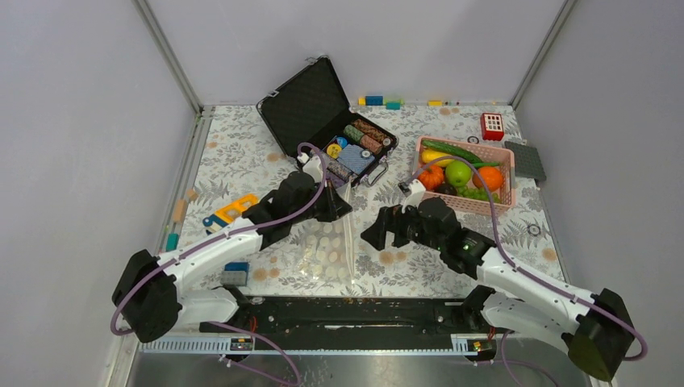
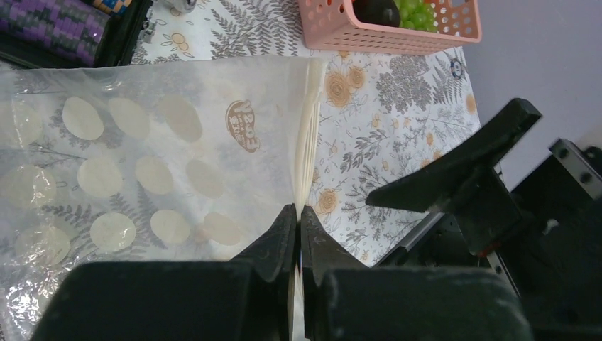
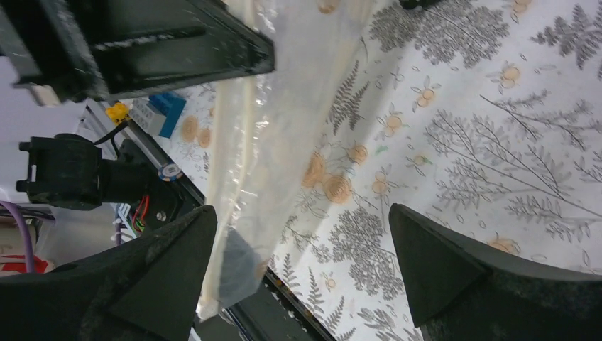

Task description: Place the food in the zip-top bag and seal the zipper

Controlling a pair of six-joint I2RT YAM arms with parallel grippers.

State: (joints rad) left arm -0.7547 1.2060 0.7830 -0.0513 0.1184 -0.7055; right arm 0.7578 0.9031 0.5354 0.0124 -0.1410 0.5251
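Left gripper (image 2: 299,213) is clamped on the zipper (image 2: 309,135). Its two fingers are pressed together, with the pale strip running out between them along the right edge of the zip-top bag (image 2: 142,170). Right gripper (image 3: 302,231) is spread wide just right of that same edge, with nothing between its fingers. In the right wrist view the film overlaps one finger; whether they touch cannot be told.

From above, the left arm hides the bag's far corner. The clear film is hard to separate from the flowered table (image 1: 419,270), and only the white dots mark it out. One bag is in view, spread to the left of the strip.

The food (image 1: 460,173) sits right of and beyond the bag in one pink basket (image 1: 484,206). It holds two orange pieces, one green apple, one yellow banana, two long green vegetables, one bunch of grapes and one dark round fruit, partly buried. The left wrist view cuts the basket off, showing only the dark fruit and the grapes. One open black case (image 1: 310,105) stands beyond the bag.
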